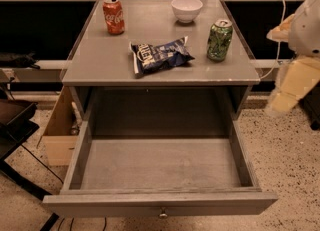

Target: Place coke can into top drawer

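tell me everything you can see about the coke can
The coke can is red with white script and a silver top, metal by its look. It stands upright near the back left corner of the grey cabinet top, touching nothing else. The claw and the pale arm show at the right edge, far from it.

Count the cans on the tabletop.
2. The coke can stands back left; the green can near the right edge. The top drawer holds none. The claw hangs right of the table.
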